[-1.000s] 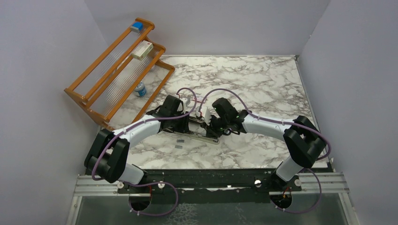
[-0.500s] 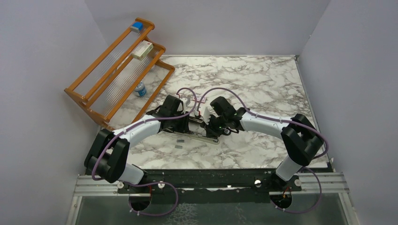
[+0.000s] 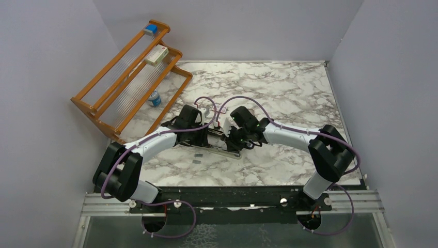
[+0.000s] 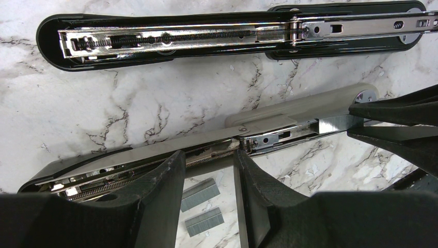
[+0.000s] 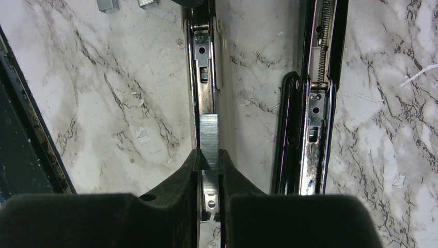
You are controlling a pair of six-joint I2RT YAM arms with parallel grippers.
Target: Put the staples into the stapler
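Marble counter (image 3: 294, 93), white-walled enclosure, both arms met at mid-counter. Black stapler (image 4: 165, 39) lay opened flat with its silver rail up, clear of both grippers. Just beside it and parallel lay a grey-topped stapler-like tool (image 4: 299, 106), also hinged open. Your right gripper (image 5: 209, 155) was pinched narrow on a staple strip (image 5: 209, 135), gripped at its rear end. The front of the strip lay over the grey tool's channel, not the black stapler's. Your left gripper (image 4: 206, 160) stood about half open, its fingers spaced along the grey tool's lower arm with their tips at its near edge. Nothing was clamped between them as far as the wrist view showed. Two spare strips (image 4: 200, 195) lay on the counter just beside that gripper. Handling judgement: the strip looked light and stiff lengthwise, but it is many staples bonded together, so twist or a hard squeeze would likely break it. You would do best holding it by the flat sides near one end, as here, and sliding it in straight. Metal on metal is slippery, and a small tilt could jam it on a channel wall. The stapler looked light enough to skate on the marble unless pinned at its base.
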